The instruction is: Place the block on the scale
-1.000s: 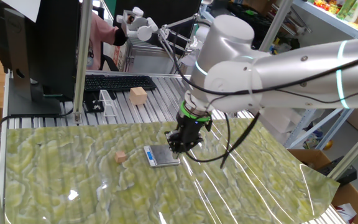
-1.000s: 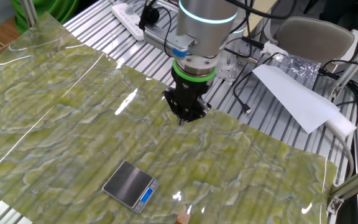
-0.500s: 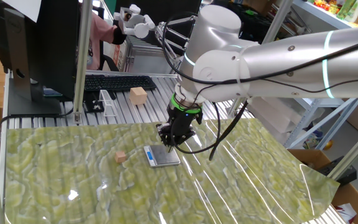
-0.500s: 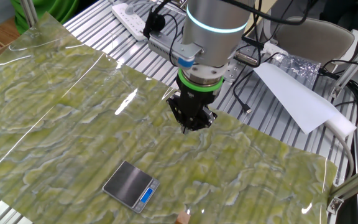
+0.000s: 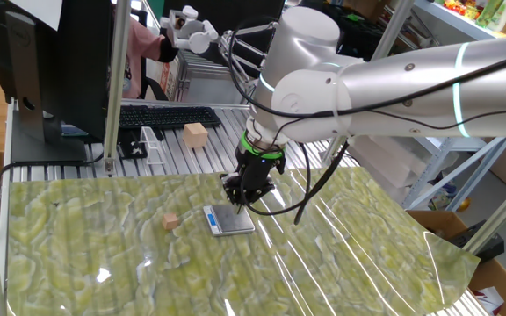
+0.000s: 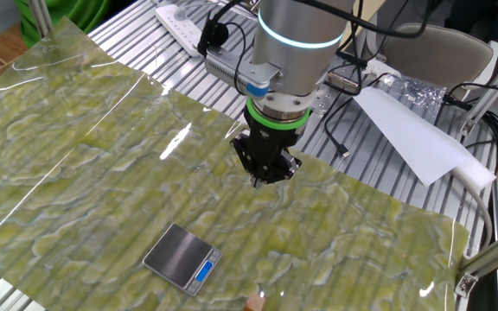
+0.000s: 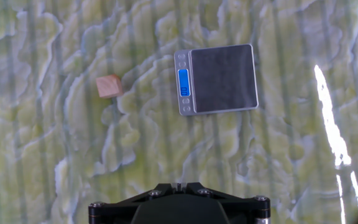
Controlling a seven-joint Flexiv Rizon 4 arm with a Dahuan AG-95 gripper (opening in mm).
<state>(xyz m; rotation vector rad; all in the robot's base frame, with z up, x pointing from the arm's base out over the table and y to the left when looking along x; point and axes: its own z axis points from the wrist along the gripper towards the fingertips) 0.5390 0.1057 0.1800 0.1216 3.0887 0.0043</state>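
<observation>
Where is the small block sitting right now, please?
In the hand view the block lies on the green mat, left of the scale and apart from it, on the side of its blue display.

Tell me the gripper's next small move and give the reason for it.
Probably open the jaws and shift across to above the block. The gripper hangs shut and empty over the green mat, apart from both things. The block lies on the mat beside the scale, on its display-strip side, and the plate is bare, so the pick-up comes first.
</observation>
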